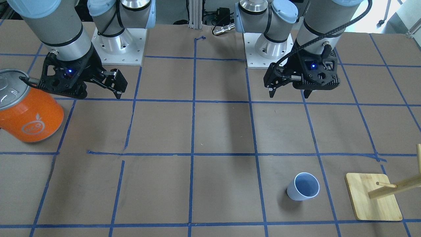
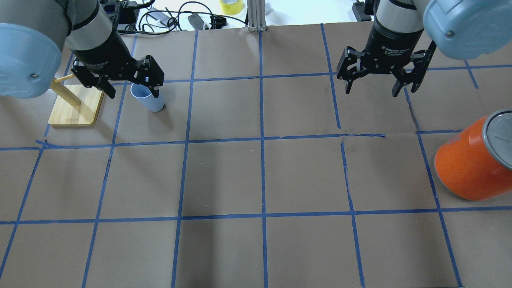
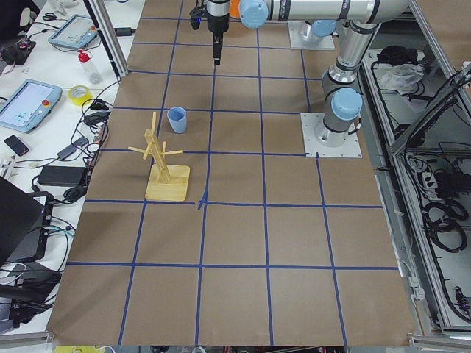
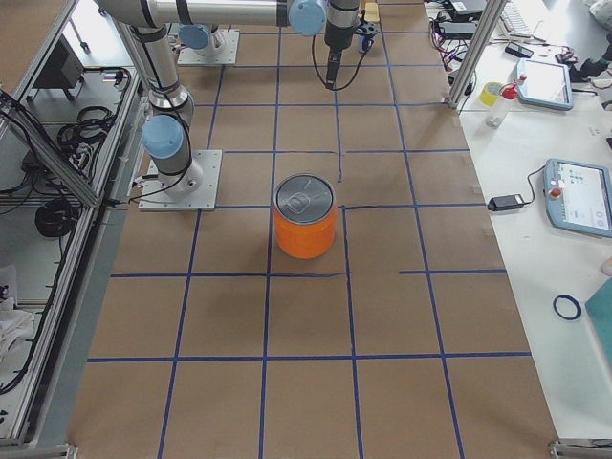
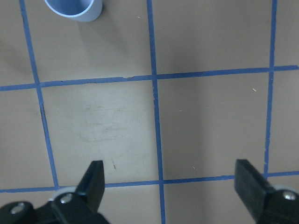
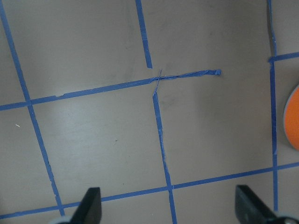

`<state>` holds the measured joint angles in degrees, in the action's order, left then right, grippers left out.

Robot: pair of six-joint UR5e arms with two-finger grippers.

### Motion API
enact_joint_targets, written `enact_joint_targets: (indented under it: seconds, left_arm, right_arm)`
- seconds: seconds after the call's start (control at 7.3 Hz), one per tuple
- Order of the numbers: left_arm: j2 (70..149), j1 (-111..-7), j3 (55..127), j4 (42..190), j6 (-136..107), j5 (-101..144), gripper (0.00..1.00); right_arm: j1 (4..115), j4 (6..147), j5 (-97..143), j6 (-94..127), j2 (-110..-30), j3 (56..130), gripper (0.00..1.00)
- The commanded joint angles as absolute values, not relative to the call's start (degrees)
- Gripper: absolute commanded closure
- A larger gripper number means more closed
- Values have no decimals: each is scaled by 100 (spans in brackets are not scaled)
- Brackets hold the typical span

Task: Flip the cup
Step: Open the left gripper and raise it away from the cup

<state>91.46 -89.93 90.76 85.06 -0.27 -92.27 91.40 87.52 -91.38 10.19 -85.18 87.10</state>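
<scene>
The cup (image 1: 303,186) is small and pale blue-white, and stands upright with its blue inside facing up, beside the wooden rack. It also shows in the overhead view (image 2: 149,100), the exterior left view (image 3: 176,119) and at the top edge of the left wrist view (image 5: 74,8). My left gripper (image 1: 289,94) is open and empty. It hangs above the table on the robot's side of the cup (image 2: 132,91), with its fingers wide apart in its wrist view (image 5: 170,186). My right gripper (image 2: 372,92) is open and empty over bare table (image 6: 169,210).
A large orange can (image 2: 472,160) with a silver top stands at the table's right side, near my right gripper (image 1: 98,93); its edge shows in the right wrist view (image 6: 292,123). A wooden peg rack (image 2: 74,104) on a flat base stands just left of the cup.
</scene>
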Motion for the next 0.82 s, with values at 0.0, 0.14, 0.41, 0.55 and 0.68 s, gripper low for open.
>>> enact_joint_targets:
  seconds: [0.0, 0.14, 0.41, 0.55, 0.68]
  left_arm:
    - [9176, -9000, 9088, 8446, -88, -9202, 0]
    - [9176, -9017, 9097, 8464, -88, -9185, 0]
    - [9115, -9018, 9271, 8455, -97, -9193, 0]
    - [9106, -9018, 9281, 8455, -97, -9193, 0]
    - [9105, -9018, 9281, 8455, -97, -9193, 0]
  right_arm:
    - [9141, 8868, -9141, 285, -8508, 8693, 0]
    - [9141, 9077, -9132, 281, -8508, 8631, 0]
    - [9141, 9472, -9123, 228, -8517, 8622, 0]
    - [9141, 9475, -9123, 229, -8534, 8648, 0]
    - [9141, 9457, -9106, 229, -8543, 8657, 0]
